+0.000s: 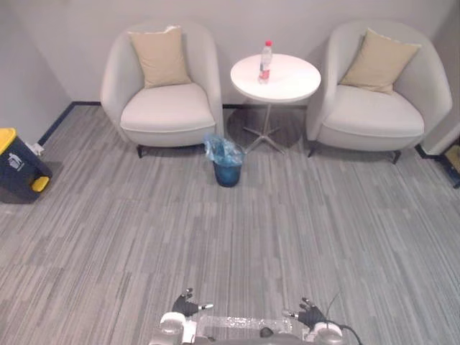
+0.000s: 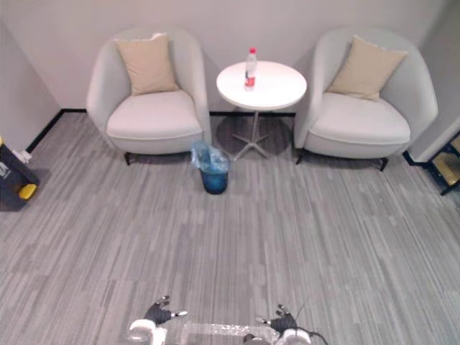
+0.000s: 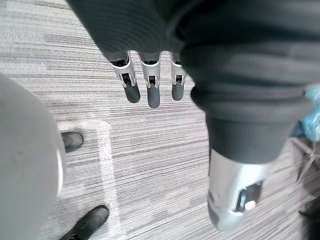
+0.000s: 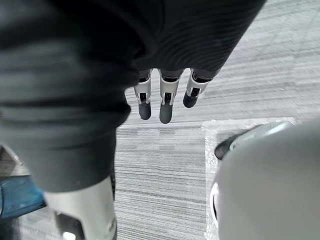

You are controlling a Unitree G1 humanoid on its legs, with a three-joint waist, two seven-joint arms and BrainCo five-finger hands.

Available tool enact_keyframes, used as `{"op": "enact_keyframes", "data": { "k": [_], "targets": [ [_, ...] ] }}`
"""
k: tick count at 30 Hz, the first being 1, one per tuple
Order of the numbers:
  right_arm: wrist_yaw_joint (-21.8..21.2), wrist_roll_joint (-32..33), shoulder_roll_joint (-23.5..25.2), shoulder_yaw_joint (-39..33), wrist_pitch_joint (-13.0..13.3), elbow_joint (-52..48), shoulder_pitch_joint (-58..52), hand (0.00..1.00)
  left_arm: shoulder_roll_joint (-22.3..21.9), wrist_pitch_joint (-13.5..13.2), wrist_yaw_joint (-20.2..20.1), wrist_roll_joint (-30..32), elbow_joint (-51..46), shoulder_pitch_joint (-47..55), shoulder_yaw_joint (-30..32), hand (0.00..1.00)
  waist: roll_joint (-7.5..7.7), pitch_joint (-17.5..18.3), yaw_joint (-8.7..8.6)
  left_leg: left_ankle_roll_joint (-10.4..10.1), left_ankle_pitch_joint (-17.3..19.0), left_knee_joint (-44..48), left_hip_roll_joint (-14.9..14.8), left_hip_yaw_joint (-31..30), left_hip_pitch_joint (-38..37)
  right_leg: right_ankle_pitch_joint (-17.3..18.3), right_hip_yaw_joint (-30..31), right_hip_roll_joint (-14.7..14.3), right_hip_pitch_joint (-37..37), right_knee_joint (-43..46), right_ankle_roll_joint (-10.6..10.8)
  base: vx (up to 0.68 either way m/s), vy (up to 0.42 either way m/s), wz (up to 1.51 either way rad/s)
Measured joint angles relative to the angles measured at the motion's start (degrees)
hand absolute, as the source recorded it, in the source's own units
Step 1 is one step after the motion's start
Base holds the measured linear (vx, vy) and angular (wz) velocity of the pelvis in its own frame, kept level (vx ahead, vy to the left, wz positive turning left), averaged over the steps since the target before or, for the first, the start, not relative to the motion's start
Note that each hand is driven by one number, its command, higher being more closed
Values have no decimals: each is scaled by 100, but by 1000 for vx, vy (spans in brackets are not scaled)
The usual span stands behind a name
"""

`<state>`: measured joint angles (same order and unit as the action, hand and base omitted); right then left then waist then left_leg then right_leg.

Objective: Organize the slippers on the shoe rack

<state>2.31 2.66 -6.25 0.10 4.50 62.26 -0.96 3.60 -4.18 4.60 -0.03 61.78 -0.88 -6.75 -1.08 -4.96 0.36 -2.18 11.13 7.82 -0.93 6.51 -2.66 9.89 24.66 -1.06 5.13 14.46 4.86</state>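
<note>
Both hands hang low — fingers straight, holding nothing.
Beneath the fingertips of the left hand [image 1: 187, 305] and right hand [image 1: 310, 314], grey carpet [image 1: 244, 237] — well beyond them, a blue bin [image 1: 228, 167].

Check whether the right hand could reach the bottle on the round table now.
Probably not: the right hand hangs open close to the robot, and the bottle stands on the table across the carpet, beyond the bin. It would have to walk closer.
</note>
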Motion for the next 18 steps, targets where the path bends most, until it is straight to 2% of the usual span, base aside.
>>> {"op": "enact_keyframes", "data": {
  "k": [4, 8, 10, 18],
  "targets": [
    [1, -25, -23, 9, 6, 31, -5, 0, 8, -7, 7, -16, 102, 22, 2, 0, -63, 76, -12, 1, -1, -79, 42, 52, -178, -17, -824, 138, -75, -152, -24, 74, 3, -27],
    [3, -17, -39, -202, 14, 176, -18, 0, 0, -12, 3, -14, 202, -59, 15, 0, -141, 152, -28, 3, -2, -69, 48, -244, -204, -267, -1057, 243, -477, -842, -101, 74, 22, 20],
    [5, -13, -40, -247, 14, 264, -42, 0, 11, -10, 2, -14, 264, -35, 45, 0, -122, 194, -26, 3, -2, -70, 54, -385, -265, -346, -1200, 298, -732, -1165, -150, 65, -7, 33],
    [5, 321, -46, -673, 18, 394, -137, 0, 5, -8, -27, -24, 371, 98, 186, 0, -119, 274, 15, 3, -2, -78, 41, -641, -283, -477, -1461, 291, -958, -1475, -245, 11, -44, 15]
  ]
}}
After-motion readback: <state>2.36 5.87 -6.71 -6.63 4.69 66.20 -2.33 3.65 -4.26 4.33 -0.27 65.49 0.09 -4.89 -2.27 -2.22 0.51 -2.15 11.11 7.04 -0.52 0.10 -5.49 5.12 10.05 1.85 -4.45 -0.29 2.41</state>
